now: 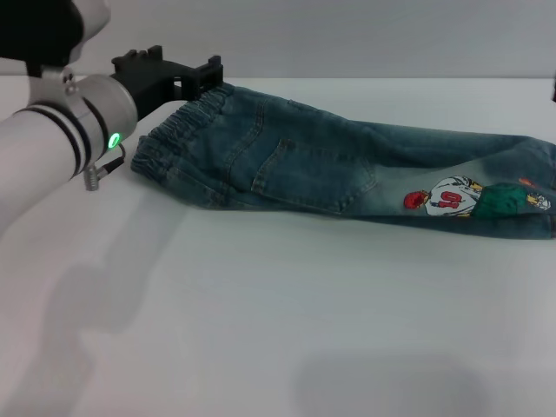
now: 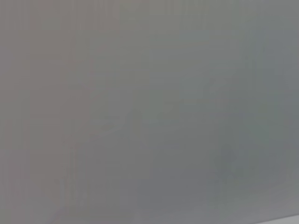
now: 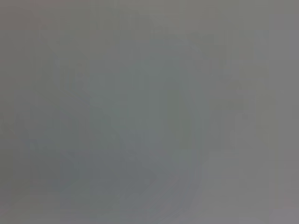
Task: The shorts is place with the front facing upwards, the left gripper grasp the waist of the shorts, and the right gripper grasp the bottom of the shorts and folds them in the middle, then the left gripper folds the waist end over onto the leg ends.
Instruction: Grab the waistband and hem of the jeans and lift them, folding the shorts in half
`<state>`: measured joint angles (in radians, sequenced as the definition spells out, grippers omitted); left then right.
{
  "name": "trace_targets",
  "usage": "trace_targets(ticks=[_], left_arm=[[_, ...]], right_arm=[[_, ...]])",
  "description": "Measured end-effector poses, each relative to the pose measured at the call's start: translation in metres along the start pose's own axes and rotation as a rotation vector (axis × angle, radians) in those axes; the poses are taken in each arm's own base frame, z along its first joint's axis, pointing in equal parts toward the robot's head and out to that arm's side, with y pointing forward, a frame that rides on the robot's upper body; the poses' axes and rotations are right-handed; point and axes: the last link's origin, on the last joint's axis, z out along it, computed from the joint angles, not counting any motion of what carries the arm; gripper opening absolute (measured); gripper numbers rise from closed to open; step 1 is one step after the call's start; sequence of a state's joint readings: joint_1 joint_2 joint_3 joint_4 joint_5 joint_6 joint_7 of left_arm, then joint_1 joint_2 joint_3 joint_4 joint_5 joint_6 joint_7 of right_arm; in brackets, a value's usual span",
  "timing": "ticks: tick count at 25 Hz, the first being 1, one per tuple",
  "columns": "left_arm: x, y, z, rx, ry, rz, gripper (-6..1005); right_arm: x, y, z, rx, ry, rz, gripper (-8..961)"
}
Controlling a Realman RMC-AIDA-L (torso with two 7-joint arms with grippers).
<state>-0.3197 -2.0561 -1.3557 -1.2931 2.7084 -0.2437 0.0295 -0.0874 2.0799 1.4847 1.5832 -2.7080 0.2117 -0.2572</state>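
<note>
The blue denim shorts [image 1: 330, 161] lie across the white table [image 1: 261, 304], folded lengthwise with a patch pocket on top. The gathered waist [image 1: 174, 143] is at the left, and the leg ends [image 1: 543, 187] with the cartoon print [image 1: 473, 198] reach the right edge of the head view. My left gripper [image 1: 178, 71] hovers at the far corner of the waist with its black fingers apart and no cloth visibly between them. Neither wrist view shows anything but a plain grey field. The right gripper is out of view.
The silver-white left arm [image 1: 61, 139] with its green light crosses the upper left corner. Its shadow falls on the white tabletop in front of the shorts.
</note>
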Motion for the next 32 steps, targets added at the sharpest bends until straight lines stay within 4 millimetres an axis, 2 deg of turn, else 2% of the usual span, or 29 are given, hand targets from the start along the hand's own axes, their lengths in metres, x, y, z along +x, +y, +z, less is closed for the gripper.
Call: trace_targets(ticks=[3, 10, 16, 21, 28, 32], left_arm=[[-0.003, -0.004, -0.007, 0.011, 0.013, -0.012, 854], [-0.006, -0.008, -0.022, 0.022, -0.027, -0.014, 859], [-0.007, -0.012, -0.023, 0.023, -0.139, -0.028, 858], [-0.007, -0.013, -0.02, 0.016, -0.247, -0.025, 857], [-0.017, -0.023, -0.01, 0.035, -0.354, -0.056, 856], [-0.022, -0.029, -0.004, 0.044, -0.36, -0.055, 856]], right_arm=[[0.007, 0.014, -0.005, -0.002, -0.12, 0.0, 749], [0.05, 0.039, -0.005, -0.013, -0.281, -0.04, 750], [0.062, 0.055, -0.002, -0.062, -0.315, -0.056, 630], [0.066, 0.073, 0.003, -0.124, -0.32, -0.08, 381], [0.07, 0.094, 0.005, -0.204, -0.309, -0.11, 118], [0.072, 0.097, 0.003, -0.217, -0.303, -0.114, -1]])
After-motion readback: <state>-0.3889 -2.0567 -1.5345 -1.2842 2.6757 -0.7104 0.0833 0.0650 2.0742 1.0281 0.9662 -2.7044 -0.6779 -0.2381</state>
